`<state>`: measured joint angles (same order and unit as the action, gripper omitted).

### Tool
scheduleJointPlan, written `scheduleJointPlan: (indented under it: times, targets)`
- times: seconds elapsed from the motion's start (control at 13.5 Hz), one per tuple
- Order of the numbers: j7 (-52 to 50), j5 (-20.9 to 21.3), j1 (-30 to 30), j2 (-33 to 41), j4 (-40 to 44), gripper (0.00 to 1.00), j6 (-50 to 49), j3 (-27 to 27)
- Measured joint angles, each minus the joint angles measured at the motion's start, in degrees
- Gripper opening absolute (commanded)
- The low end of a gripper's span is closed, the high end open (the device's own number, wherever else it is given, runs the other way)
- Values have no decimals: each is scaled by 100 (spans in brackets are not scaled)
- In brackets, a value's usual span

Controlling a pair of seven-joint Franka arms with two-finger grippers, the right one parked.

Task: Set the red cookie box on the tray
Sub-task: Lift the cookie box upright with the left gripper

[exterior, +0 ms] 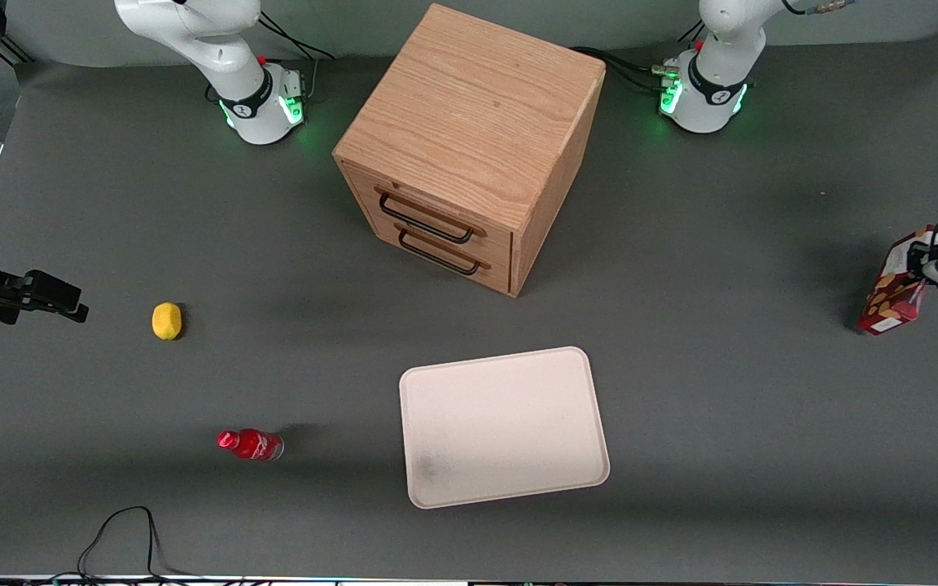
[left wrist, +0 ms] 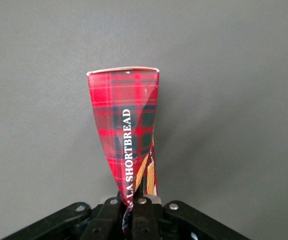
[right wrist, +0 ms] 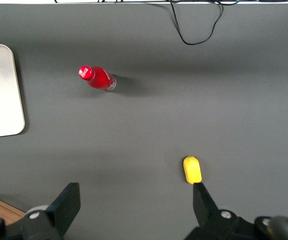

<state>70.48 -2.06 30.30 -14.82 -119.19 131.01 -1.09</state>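
At the working arm's end of the table, the left arm's gripper (exterior: 925,264) is seen reaching in from the edge of the front view, its white wrist housing and black cable hanging just above the mat. The claw is pinched on the upper part of the red cookie box (exterior: 892,289), which is held tilted, its lower end pointing down toward the grey mat (exterior: 721,244) above a dark shadow; whether that end touches the mat cannot be told.

In the left wrist view the gripper (left wrist: 132,210) is shown with its black fingers (left wrist: 145,220) pressed close together on the carton's end. The red cookie box (left wrist: 126,125) is squeezed narrow there and widens toward its free end, so that the panel appears twisted. A red and dark-green tartan pattern is seen on it, with white lettering reading "SHORTBREAD" along its length, and tan biscuit pictures near the grip. Its free end is edged in white.

The tray (exterior: 510,480) is laid flat on the mat, nearer to the front camera than the wooden drawer cabinet (exterior: 469,122), and is kept well apart from the box. A faint grey smudge is marked near one of its corners. A lemon (exterior: 166,321) and a small red bottle (exterior: 250,444) are found toward the parked arm's end.
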Motion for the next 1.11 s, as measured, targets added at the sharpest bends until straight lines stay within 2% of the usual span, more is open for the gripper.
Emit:
scheduleJointPlan:
  times: [0.22, 0.59, 0.81, 1.11]
  targets:
    - [-7, 13, 1, 544, 453, 0, -1081, -18]
    - [-194, 360, 6, 1172, 1517, 0, -2738, -46]
    - [-933, 385, -25, 1201, 2161, 0, -3297, -16]
    - [-2719, 356, -330, 1206, 2648, 0, -3848, 42]
